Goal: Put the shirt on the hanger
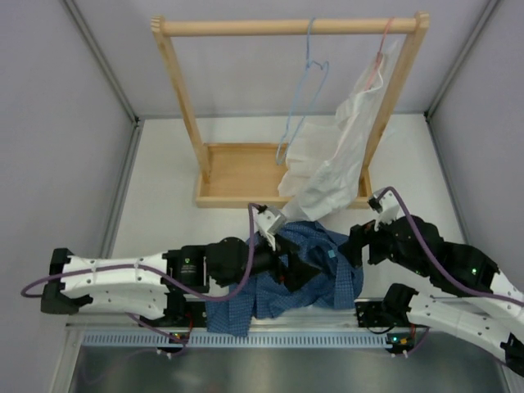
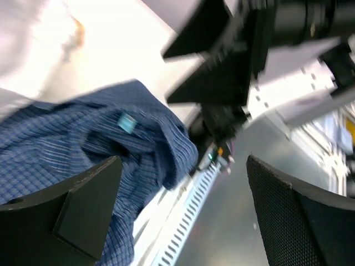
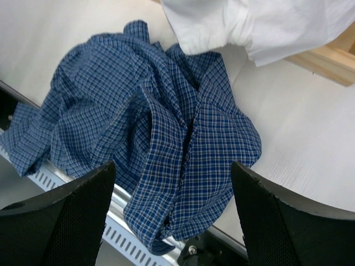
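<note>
The dark blue checked shirt (image 1: 315,266) lies crumpled at the table's near edge, part of it draped over the slotted rail. It also shows in the left wrist view (image 2: 72,144) and the right wrist view (image 3: 166,127). The light blue wire hanger (image 1: 307,90) hangs by its hook from the wooden rod, empty. My left gripper (image 1: 304,274) is open and empty, hovering over the shirt's middle; its fingers (image 2: 83,210) straddle the shirt's edge and the rail. My right gripper (image 1: 354,246) is open and empty high above the shirt's right side, with its fingers (image 3: 61,216) spread wide.
A wooden rack (image 1: 286,26) with a tray base (image 1: 237,176) stands at the back. A white shirt (image 1: 336,164) hangs on a thin pink hanger (image 1: 379,57) at the rod's right end and drapes down onto the tray, close to the blue shirt. Grey walls enclose the table.
</note>
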Action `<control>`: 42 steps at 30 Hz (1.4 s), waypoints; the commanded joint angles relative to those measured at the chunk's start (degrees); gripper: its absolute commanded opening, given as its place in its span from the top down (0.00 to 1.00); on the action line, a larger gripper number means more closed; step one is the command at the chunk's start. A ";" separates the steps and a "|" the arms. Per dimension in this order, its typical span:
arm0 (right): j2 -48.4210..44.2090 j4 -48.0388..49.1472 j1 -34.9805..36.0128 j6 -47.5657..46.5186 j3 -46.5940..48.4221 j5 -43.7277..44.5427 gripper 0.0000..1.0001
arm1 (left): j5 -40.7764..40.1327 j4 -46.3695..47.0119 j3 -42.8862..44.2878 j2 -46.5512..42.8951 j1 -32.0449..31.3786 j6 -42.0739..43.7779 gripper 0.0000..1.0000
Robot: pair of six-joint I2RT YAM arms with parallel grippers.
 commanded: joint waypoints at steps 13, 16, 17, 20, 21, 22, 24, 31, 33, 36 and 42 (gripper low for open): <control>-3.36 0.70 0.73 1.11 0.14 -2.17 0.25 | -0.34 -1.62 0.04 21.85 11.03 -0.04 0.49; -3.98 1.75 0.73 0.23 -0.82 -5.07 0.25 | -0.42 -1.43 0.30 23.09 11.47 -0.04 0.95; -3.98 2.98 0.73 -0.03 -1.00 -6.38 0.26 | -0.59 -1.78 0.56 22.83 11.47 -0.38 1.00; -2.58 5.62 0.73 -1.26 -1.79 -14.27 0.35 | -4.62 -3.89 -0.05 17.66 11.29 -2.75 1.00; -0.22 6.76 0.73 -1.53 -1.62 -16.48 0.39 | -8.12 -4.16 -0.75 13.55 11.29 -3.28 1.00; 1.71 6.42 0.81 -1.62 -1.09 -16.85 0.43 | -9.81 -6.07 -1.19 11.68 11.29 -3.72 1.00; 7.32 4.67 1.08 -1.36 -0.04 -13.98 0.52 | -11.49 -8.02 -0.93 8.60 11.29 -4.25 1.00; 13.41 3.96 9.67 5.40 4.79 0.27 0.57 | -12.98 -13.56 0.39 4.19 11.29 -7.06 1.00; 15.96 2.56 12.14 8.12 5.50 4.93 0.57 | -13.95 -14.79 0.56 4.10 11.21 -8.38 1.00; 21.31 -2.89 18.20 13.12 5.86 12.05 0.58 | -16.41 -16.28 0.39 2.62 11.29 -11.19 1.00; 23.62 -3.08 19.53 17.36 1.82 12.77 0.59 | -21.50 -20.59 1.09 -1.25 11.38 -13.92 1.00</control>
